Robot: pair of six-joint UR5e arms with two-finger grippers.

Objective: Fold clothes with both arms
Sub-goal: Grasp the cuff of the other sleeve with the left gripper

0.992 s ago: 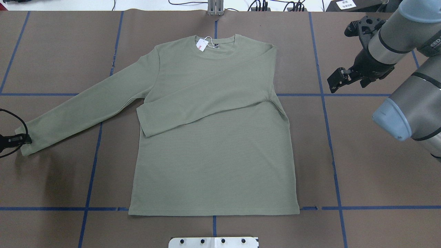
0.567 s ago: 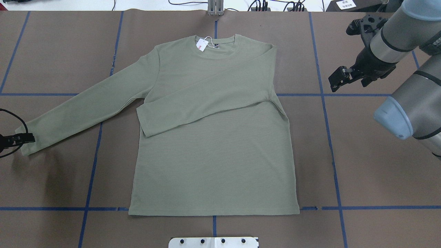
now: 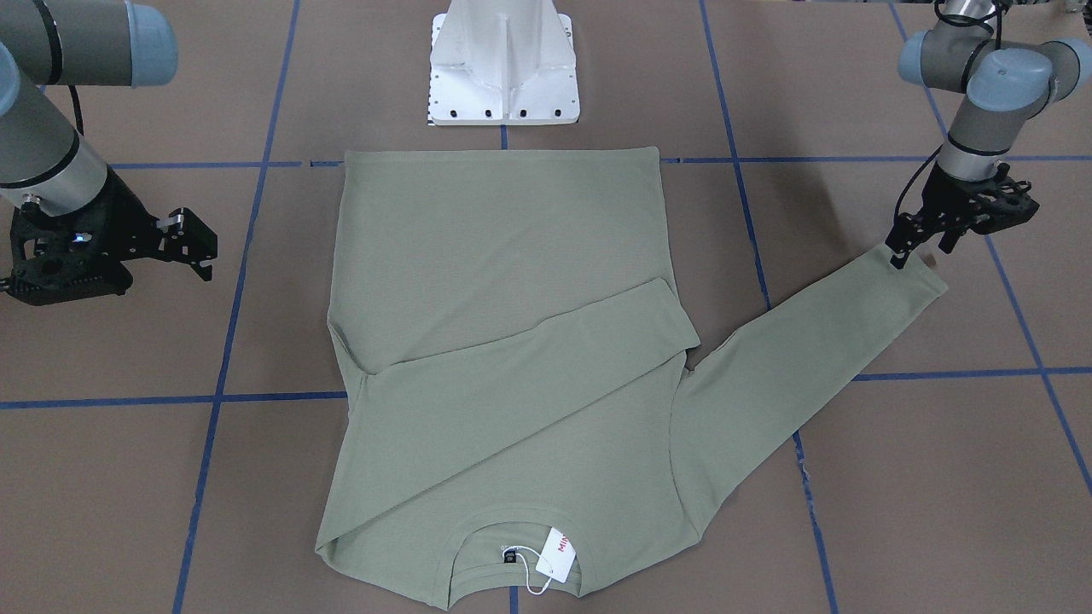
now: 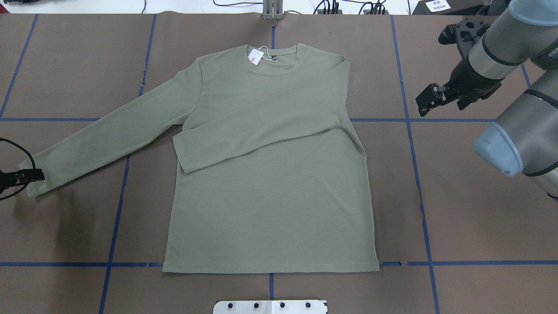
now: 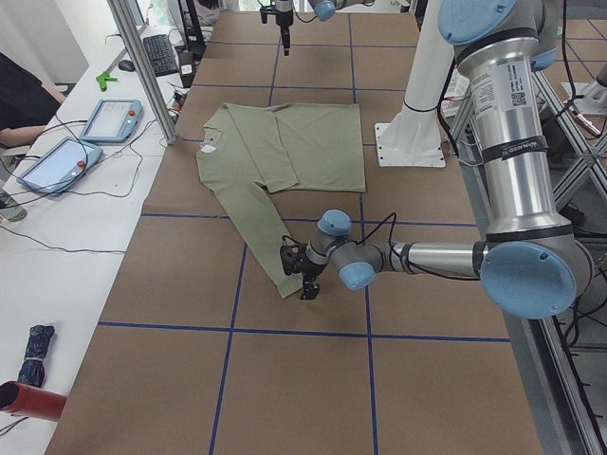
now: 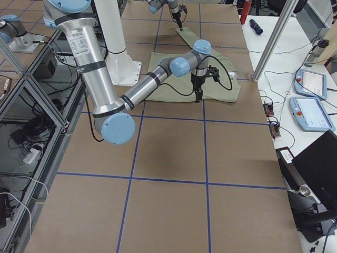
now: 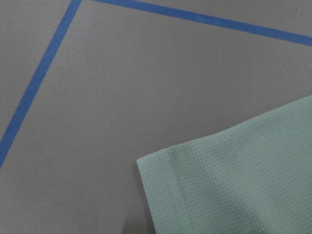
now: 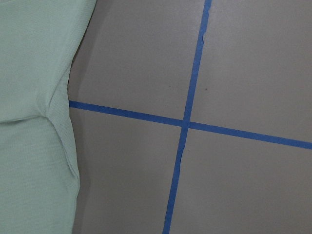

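Note:
The sage-green long-sleeved shirt (image 4: 270, 196) lies flat, collar and white hang tag (image 4: 255, 56) at the far side. One sleeve (image 4: 261, 126) is folded across the chest. The other sleeve (image 4: 109, 135) stretches out to the table's left, where its cuff (image 7: 234, 185) lies flat. My left gripper (image 4: 40, 175) (image 3: 896, 256) is low and tilted, with its tip on that cuff. I cannot tell whether it is open or shut. My right gripper (image 4: 425, 101) (image 3: 198, 245) hangs open and empty above the table, well clear of the shirt's right shoulder.
Blue tape lines (image 8: 187, 122) grid the brown table. The white base pedestal (image 3: 503, 68) stands at the shirt's hem side. A bench with tablets (image 5: 109, 118) and a person's dark sleeve (image 5: 19, 95) lies beyond the collar side, behind a metal post (image 5: 142, 66).
The left gripper stayed almost in place; I cannot tell whether its opening changed. The right gripper stayed still. The shirt has not moved.

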